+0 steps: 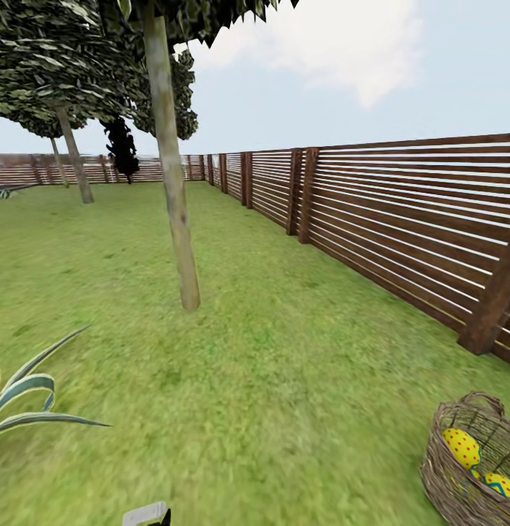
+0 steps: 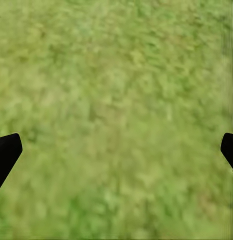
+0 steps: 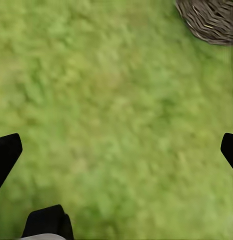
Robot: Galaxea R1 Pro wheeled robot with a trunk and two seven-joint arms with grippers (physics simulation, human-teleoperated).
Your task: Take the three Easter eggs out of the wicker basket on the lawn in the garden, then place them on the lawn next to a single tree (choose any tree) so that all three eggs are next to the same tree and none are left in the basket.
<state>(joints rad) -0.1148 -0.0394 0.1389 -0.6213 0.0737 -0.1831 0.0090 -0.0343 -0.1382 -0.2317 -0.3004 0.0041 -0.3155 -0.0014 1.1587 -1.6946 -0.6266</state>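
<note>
The wicker basket (image 1: 467,467) stands on the lawn (image 1: 269,380) at the lower right of the head view, with two yellow Easter eggs (image 1: 461,446) showing inside; a third is hidden or out of frame. The pale-trunked tree (image 1: 174,197) rises left of centre, several basket-widths from the basket. My left gripper (image 2: 116,150) hangs open over bare grass. My right gripper (image 3: 116,150) is open too, above grass, with the basket's woven side (image 3: 209,20) at the frame's corner.
A dark slatted wooden fence (image 1: 401,212) runs along the right side and across the far end. Striped plant leaves (image 1: 25,398) reach in at the lower left. Another tree (image 1: 72,153) stands farther back on the left. Open grass lies between the tree and the basket.
</note>
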